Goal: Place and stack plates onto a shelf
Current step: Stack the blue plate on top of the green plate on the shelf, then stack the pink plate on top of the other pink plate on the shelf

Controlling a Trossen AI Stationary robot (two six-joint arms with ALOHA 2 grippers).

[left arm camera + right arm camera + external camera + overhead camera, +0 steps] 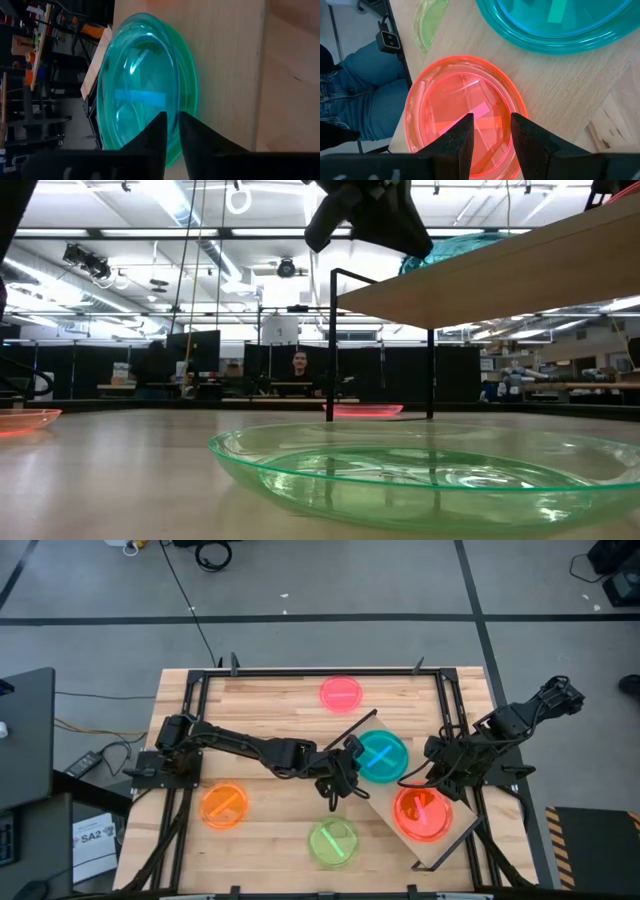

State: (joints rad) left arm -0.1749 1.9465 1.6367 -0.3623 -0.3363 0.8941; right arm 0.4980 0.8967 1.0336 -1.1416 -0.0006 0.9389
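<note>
The shelf (378, 797), a light plank on a black wire frame, stands slantwise at the table's right. Two stacks lie on it: a blue plate over a green one (383, 756) and a pink-orange pair (422, 813). Single pink (340, 692), orange (224, 806) and green (333, 842) plates lie flat on the table. My left gripper (352, 754) is at the blue plate's left rim, shut on it. My right gripper (490, 131) hovers open over the pink-orange stack (462, 120), one finger over the dish by its centre bar and the other at its rim. My left gripper pinches the blue plate's rim (172, 107) on the side toward the table's left. It comes from above, at a slant, with one finger (159, 131) inside the dish and the other (192, 132) at its outer edge. The plate lies flat on the green one on the shelf.
The shelf's black legs (331, 345) stand on the slatted table, with the pink plate (365, 410) on the table beyond them. The green plate (430, 470) lies at the near edge. A seated person's jeans (357, 87) show past the table's near right.
</note>
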